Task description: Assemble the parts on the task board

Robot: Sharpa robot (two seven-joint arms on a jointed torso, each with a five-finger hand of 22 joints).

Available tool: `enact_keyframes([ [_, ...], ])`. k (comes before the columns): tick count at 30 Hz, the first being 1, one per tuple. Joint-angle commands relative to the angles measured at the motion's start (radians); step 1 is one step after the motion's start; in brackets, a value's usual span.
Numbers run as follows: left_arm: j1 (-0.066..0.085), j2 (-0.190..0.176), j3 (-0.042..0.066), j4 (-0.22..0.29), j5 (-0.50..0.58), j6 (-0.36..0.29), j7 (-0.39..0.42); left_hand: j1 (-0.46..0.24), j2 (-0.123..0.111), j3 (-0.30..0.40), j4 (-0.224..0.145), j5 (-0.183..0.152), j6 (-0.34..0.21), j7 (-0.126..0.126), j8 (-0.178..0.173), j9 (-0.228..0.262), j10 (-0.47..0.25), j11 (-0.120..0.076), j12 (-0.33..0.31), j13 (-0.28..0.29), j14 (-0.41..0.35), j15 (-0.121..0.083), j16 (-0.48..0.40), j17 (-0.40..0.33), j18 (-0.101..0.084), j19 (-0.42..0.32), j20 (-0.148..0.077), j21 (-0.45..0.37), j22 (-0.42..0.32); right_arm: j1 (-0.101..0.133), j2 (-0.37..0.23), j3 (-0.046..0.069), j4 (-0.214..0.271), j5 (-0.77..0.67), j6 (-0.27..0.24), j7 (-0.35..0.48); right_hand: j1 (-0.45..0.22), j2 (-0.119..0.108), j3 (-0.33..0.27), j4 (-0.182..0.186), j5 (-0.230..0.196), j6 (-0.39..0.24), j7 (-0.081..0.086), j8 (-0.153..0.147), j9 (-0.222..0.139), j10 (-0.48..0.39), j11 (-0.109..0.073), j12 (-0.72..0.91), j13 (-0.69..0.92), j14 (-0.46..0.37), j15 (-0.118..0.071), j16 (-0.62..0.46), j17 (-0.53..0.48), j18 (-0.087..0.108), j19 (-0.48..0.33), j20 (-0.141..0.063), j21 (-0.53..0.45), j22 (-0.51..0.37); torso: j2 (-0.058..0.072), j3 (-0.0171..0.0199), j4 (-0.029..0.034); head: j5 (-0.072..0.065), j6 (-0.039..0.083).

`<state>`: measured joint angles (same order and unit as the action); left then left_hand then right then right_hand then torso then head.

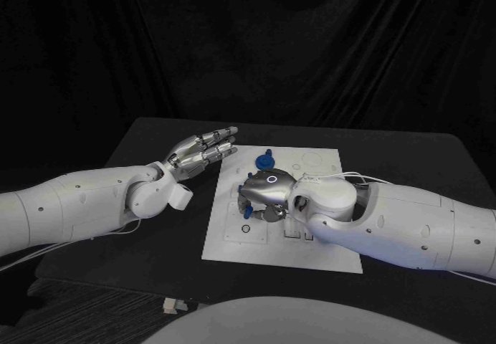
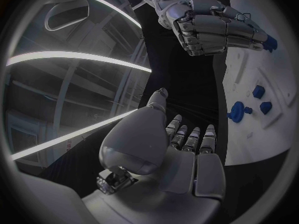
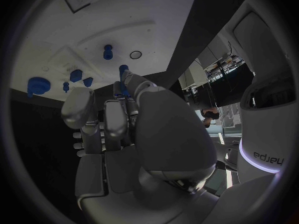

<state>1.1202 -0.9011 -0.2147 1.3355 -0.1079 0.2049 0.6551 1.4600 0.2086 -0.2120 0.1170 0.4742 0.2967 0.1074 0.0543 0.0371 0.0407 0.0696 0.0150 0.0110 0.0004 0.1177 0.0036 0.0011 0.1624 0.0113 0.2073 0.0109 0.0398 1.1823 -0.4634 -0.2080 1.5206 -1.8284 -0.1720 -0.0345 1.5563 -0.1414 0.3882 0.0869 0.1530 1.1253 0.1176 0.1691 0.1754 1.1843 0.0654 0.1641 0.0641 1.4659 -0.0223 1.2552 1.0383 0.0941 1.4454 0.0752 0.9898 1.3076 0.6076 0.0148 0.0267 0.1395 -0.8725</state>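
Parts (image 1: 266,155), small and blue, sit on the white task board (image 1: 310,247) in the middle of the black table (image 1: 413,154). Over the board's middle the right hand (image 1: 264,192) curls its fingers around a blue part (image 1: 247,211). Beside the board's left edge, the left hand (image 1: 203,153) hovers empty, fingers extended and slightly apart.

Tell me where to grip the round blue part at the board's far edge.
Probably pinch the round blue part across its wide disc rim, coming from above with the left hand, open just beside it; it lies apart from other pieces on the task board.
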Motion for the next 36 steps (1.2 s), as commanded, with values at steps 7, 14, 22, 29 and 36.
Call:
enact_keyframes([
  [7,-0.003,0.005,0.001,-0.002,0.006,0.008,0.020,-0.008,0.005,0.000,-0.007,0.004,0.005,0.004,0.005,0.001,-0.001,0.007,0.005,0.001,0.000,0.002,-0.004,-0.001,0.000,-0.001,0.004,-0.002,0.002,-0.017,0.007,0.001,-0.006,-0.039,0.034,0.003,-0.004,-0.001,0.007,0.002,0.004,-0.008,0.003,-0.006,0.001,0.012,-0.005,-0.002,0.001,0.006,-0.002,0.001,-0.003,0.008,-0.007,0.000,-0.003,0.127,0.000,0.0001,-0.0006,-0.003,0.000],
  [14,-0.004,0.006,0.001,-0.005,0.006,0.010,0.018,-0.008,0.006,0.000,-0.007,0.004,0.005,0.004,0.005,0.001,-0.001,0.007,0.005,0.001,0.000,0.004,-0.004,-0.001,0.000,0.000,0.006,-0.001,0.003,-0.029,0.011,0.001,-0.007,-0.039,0.039,0.003,-0.004,-0.001,0.008,0.001,0.005,-0.008,0.003,-0.006,0.001,0.013,-0.005,-0.003,0.001,0.006,-0.002,0.001,-0.004,0.008,-0.007,0.000,-0.003,0.127,-0.001,0.0000,-0.0017,-0.007,0.000],
  [22,-0.004,0.006,0.001,-0.012,0.006,0.011,0.017,-0.009,0.007,0.000,-0.007,0.004,0.006,0.004,0.005,0.001,-0.002,0.007,0.005,0.001,0.000,0.006,-0.004,-0.001,0.001,0.000,0.009,-0.001,0.004,-0.041,0.015,0.001,-0.007,-0.039,0.032,0.004,-0.005,-0.002,0.011,-0.001,0.007,-0.008,0.002,-0.008,0.001,0.017,-0.006,-0.003,0.002,0.006,-0.002,0.001,-0.003,0.008,-0.008,0.000,-0.002,0.127,-0.001,0.0006,-0.0015,-0.007,0.000],
  [29,-0.005,0.009,0.001,-0.016,0.006,0.014,0.016,-0.010,0.009,0.000,-0.008,0.004,0.004,0.005,0.005,0.001,-0.002,0.008,0.005,0.001,0.000,0.008,-0.004,-0.001,0.002,0.003,0.013,0.001,0.011,-0.046,0.015,0.001,-0.011,-0.039,0.044,-0.001,-0.005,-0.002,0.014,-0.003,0.010,-0.008,0.002,-0.008,0.002,0.020,-0.007,-0.003,0.003,0.005,-0.002,0.000,-0.004,0.008,-0.007,0.000,0.001,0.128,-0.001,0.0003,-0.0012,-0.008,0.000],
  [36,-0.008,0.014,0.001,-0.023,0.006,0.020,0.012,-0.012,0.010,0.000,-0.010,0.004,0.003,0.006,0.005,0.001,-0.002,0.009,0.005,0.001,0.000,0.011,-0.003,-0.001,0.005,0.006,0.019,0.003,0.017,-0.054,0.014,0.001,-0.013,-0.039,0.062,-0.008,-0.006,-0.003,0.015,-0.005,0.011,-0.008,0.002,-0.009,0.002,0.024,-0.007,-0.003,0.003,0.004,-0.002,-0.001,-0.005,0.007,-0.007,0.000,0.003,0.128,0.000,0.0002,-0.0006,-0.013,0.000],
])
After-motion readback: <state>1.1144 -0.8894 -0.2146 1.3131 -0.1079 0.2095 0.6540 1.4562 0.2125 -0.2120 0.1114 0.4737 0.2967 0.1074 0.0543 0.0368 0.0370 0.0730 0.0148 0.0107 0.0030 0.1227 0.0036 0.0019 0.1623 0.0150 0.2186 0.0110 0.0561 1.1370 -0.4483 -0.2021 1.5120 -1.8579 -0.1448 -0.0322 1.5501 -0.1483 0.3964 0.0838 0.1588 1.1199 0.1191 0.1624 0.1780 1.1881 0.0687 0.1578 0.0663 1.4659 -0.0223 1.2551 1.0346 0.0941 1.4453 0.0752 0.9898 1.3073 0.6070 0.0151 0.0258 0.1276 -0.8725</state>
